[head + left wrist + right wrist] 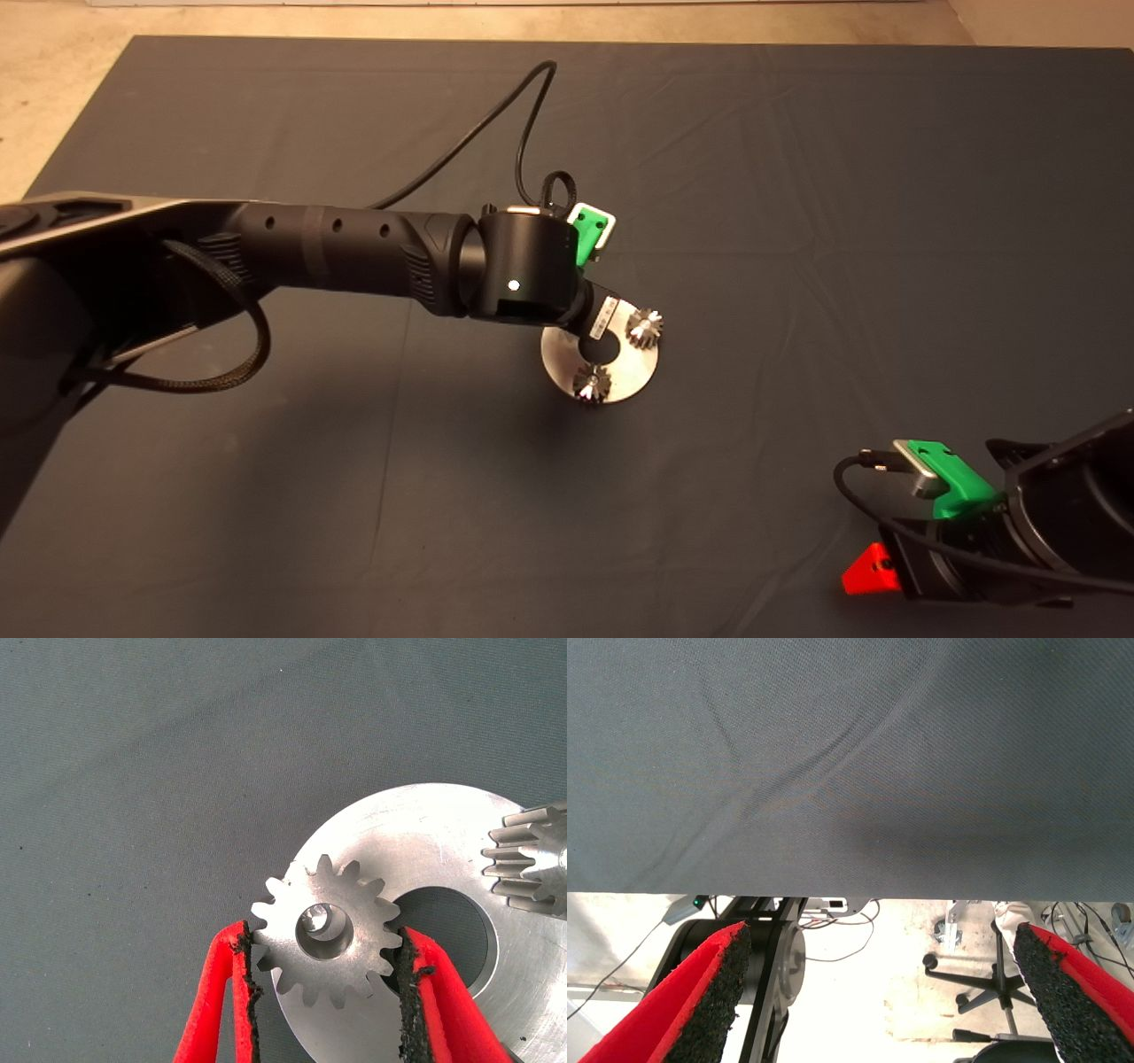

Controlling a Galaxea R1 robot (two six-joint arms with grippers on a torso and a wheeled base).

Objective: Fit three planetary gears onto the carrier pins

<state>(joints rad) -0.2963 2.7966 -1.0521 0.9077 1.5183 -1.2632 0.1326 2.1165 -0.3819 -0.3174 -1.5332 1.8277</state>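
In the left wrist view my left gripper (325, 937) is shut on a planetary gear (288, 948), one pad against its teeth on each side. The gear lies flat over the edge of the shiny carrier disc (425, 837), and the tip of a carrier pin (314, 921) shows inside its bore. Another gear (532, 870) sits on the disc beside the central hole. From above, the disc (625, 370) carries two gears (645, 328) (592, 383). The held gear is hidden under the left wrist (524, 266). My right gripper (881, 935) stands open and holds nothing.
The right arm is parked at the mat's lower right corner, with one red finger (873, 571) showing. A black cable (496, 115) loops over the mat behind the left wrist. Beyond the mat edge the right wrist view shows a floor with cables and a chair base (992, 988).
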